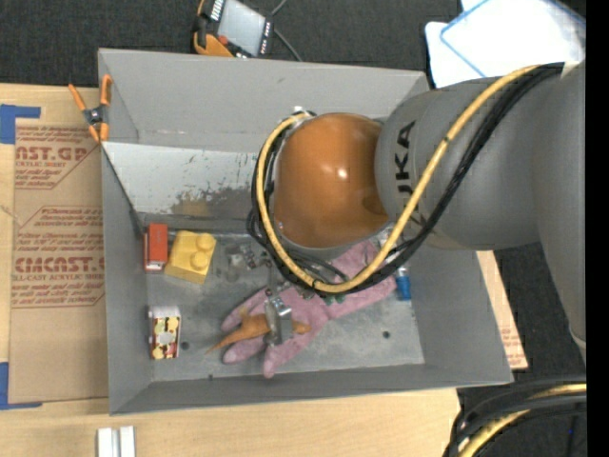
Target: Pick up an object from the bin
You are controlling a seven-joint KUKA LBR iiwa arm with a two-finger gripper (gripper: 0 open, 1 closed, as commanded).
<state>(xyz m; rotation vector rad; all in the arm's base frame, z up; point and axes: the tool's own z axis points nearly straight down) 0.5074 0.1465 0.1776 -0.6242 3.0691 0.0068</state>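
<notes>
Seemingly, one limp pink cloth (288,349) and one orange cone (245,330) are overhung by the gripper (280,324); jaw state cannot be told.

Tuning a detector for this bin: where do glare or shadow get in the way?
Camera view: a glare spot sits on the arm's orange cover; the arm's shadow darkens the bin floor beside the pink cloth; the yellow block at left is evenly lit.

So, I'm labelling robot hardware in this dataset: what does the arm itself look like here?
The arm is a thick, rounded, grey-silver tube with black lettering, of which the letters KA can be read. Its wrist wears a glossy, dome-shaped orange cover. Yellow and black cables loop round that cover and run back along the arm.
</notes>
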